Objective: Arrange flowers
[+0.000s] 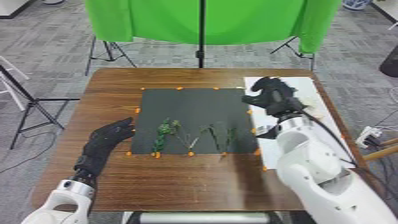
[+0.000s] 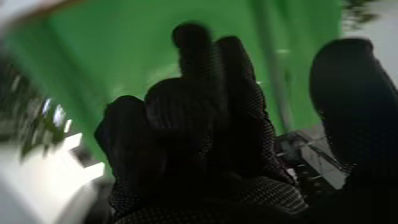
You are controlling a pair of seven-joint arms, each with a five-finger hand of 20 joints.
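In the head view, several green stems [image 1: 163, 131] lie side by side along the near part of a dark mat [image 1: 188, 102]; some are leafy, others thin. My left hand [image 1: 108, 134] is at the mat's left edge, open, its fingers pointing toward the mat. Over the white sheet on the right is my right hand [image 1: 274, 95], open and holding nothing that I can see. In the right wrist view my right hand [image 2: 209, 135] has its fingers up and relaxed, some slightly bent, with the thumb apart from them.
The white sheet [image 1: 256, 80] runs along the table's right side, with a pale object [image 1: 308, 104], unclear in kind, beside my right hand. Small orange marks surround the mat. Beyond the brown table [image 1: 120, 87] hangs a green cloth [image 1: 160, 20] on stands.
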